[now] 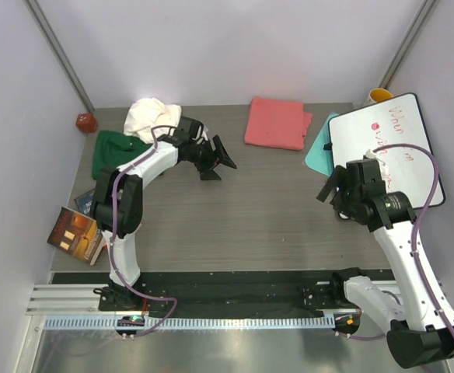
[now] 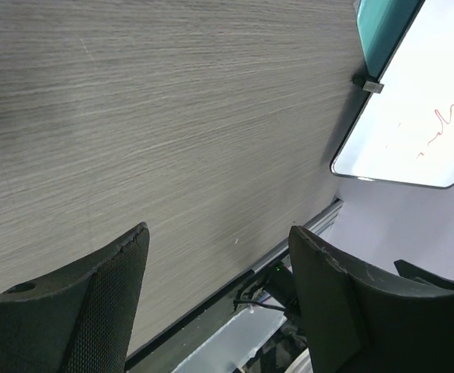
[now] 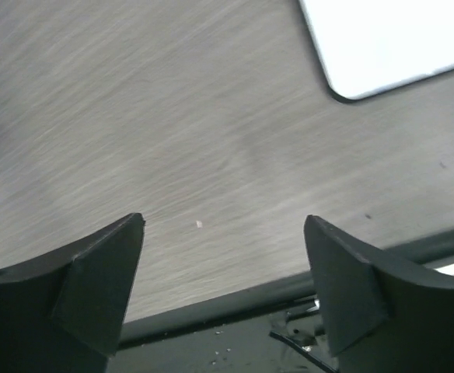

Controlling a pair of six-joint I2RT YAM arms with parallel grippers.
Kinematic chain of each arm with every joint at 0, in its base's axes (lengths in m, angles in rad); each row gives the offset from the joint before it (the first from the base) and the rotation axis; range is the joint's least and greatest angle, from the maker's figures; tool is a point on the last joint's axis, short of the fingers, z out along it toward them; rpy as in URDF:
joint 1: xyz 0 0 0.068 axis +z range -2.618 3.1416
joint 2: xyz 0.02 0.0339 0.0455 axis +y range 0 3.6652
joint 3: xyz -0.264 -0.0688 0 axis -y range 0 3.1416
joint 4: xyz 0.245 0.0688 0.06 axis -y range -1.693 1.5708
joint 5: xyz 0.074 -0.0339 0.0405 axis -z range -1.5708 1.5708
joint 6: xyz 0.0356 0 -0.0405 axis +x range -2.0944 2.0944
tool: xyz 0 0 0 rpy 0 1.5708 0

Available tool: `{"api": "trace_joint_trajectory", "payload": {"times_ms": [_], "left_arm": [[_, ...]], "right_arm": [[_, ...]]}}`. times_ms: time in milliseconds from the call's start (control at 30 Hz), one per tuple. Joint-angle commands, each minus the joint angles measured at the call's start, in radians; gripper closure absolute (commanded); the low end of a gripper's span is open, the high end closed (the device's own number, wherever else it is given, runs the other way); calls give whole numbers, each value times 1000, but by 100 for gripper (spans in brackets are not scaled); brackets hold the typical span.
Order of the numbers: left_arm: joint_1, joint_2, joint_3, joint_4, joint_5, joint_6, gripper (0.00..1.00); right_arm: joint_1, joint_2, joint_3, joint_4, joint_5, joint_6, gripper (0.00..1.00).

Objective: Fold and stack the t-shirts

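Left fingers (image 2: 87, 311) and right fingers (image 3: 87, 287) hang released above the worktop (image 1: 274, 225). Coral-pink t-shirt (image 1: 275, 123) lies folded at 12 o'clock, white t-shirt (image 1: 151, 115) and dark green t-shirt (image 1: 114, 153) heaped at 10. Whiteboard (image 1: 406, 167) at 2: red scrawl, unreadable

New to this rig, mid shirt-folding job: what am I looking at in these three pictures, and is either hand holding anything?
Two robot arms are bolted at the near edge of the table. The big picture looks down from above. The other two come from a camera on each wrist, looking down at the tabletop. The left hand and right hand are both open and empty. Toward the back lie a folded coral-pink shirt, a crumpled white shirt and a dark green shirt. A whiteboard sits right, books left.
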Motion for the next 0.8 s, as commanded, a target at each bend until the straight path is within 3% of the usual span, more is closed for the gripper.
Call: {"api": "trace_joint_trajectory", "payload": {"times_ms": [0, 233, 400, 633, 767], "left_arm": [[-7, -38, -13, 43, 48, -5, 27], [-9, -50, -18, 50, 60, 1, 27], [-9, -67, -41, 52, 65, 9, 27], [-9, -117, -115, 67, 69, 10, 27], [-9, -131, -130, 79, 79, 7, 27]], "right_arm": [[-28, -78, -38, -61, 249, 132, 1], [-68, -176, -61, -44, 299, 264, 2], [-68, -92, -46, -29, 207, 242, 4], [-69, 40, -142, 301, -49, 267, 11], [-74, 181, -114, 411, 1, 322, 11]]}}
